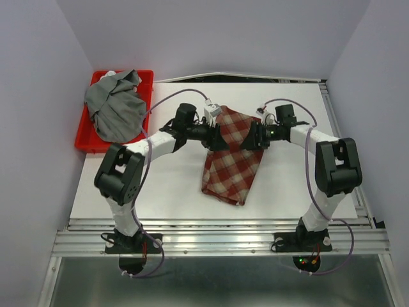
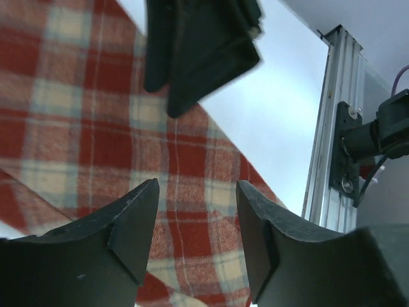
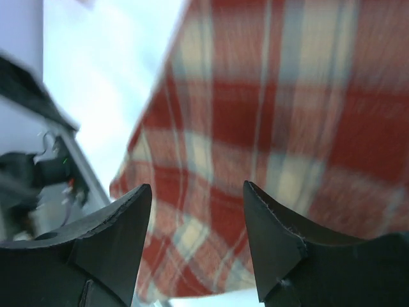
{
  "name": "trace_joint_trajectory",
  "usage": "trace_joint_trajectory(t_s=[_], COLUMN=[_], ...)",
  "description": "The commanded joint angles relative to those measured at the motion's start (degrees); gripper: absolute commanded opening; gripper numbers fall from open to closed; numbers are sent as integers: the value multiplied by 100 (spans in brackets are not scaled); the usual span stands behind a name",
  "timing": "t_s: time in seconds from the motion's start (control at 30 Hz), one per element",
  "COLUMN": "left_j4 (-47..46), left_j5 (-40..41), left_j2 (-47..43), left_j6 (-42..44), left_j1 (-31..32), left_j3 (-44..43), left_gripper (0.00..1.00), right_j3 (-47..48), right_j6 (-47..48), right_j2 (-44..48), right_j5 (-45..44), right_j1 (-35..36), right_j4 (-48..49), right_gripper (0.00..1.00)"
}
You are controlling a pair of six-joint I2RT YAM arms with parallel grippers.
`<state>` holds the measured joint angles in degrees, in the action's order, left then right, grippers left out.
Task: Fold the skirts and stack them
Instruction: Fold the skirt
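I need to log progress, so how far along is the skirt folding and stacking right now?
Partway. The plaid skirt lies on the table, apparently folded into a narrow strip. The left gripper and right gripper hover open over its far half, holding nothing. The grey skirt sits crumpled in the red tray, unfolded, so nothing is stacked yet.

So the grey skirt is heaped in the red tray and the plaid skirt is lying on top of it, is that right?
Not quite. The grey skirt is heaped in the red tray, but the plaid skirt is not on top of it. It lies on the white table, well apart from the tray. The top external view shows this.
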<state>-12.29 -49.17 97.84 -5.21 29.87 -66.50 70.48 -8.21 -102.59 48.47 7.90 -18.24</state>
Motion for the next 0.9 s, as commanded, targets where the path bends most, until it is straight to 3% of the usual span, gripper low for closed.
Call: trace_joint_trajectory(t_s=[0.0, 0.27, 0.4, 0.5, 0.57, 0.6, 0.63, 0.67, 0.7, 0.77, 0.8, 0.87], left_j4=[-781, -1126, -311, 565, 1479, 2032, 2038, 2299, 2371, 2346, 2215, 1760], left_j5=[-751, -665, -752, -770, -332, 583, 592, 906, 1631, 2312, 2855, 3228], left_j2=[796, 2448, 2398, 1556, 751, -73, -368, -623, -896, -1687, -1985, -2864], left_j6=[-866, -1658, -1071, -36, 1203, 2651, 2666, 3049, 3444, 4587, 4913, 5911], left_j1=[-217, -842, -904, -851, -790, -720, -719, -615, -518, -185, -87, 89], left_j3=[-126, -232, -338, -232, -249, -15, -12, 92, 380, 820, 1414, 2094], left_gripper=[60, 49, 51, 65, 78, 88, 88, 99, 99, 98, 99, 98], right_j3=[-798, -817, -509, -333, -254, -219, -219, -227, -245, -236, -236, -210], right_j6=[-550, 266, 1118, 1444, 1515, 1506, 1506, 1454, 1427, 1357, 1348, 1383], right_j2=[-462, -1641, -1721, -1441, -1178, -880, -877, -660, -553, -281, -210, -87], right_j5=[707, 42, -294, -426, -383, -251, -250, -180, -154, -118, -110, -153], right_j1=[1, -166, -166, -166, -166, -166, -166, -166, -105, -44, -43, 27], right_j4=[426, 383, -160, -513, -750, -925, -927, -971, -980, -1023, -1032, -1059], right_gripper=[63, 61, 60, 60, 61, 62, 62, 63, 63, 64, 64, 65])
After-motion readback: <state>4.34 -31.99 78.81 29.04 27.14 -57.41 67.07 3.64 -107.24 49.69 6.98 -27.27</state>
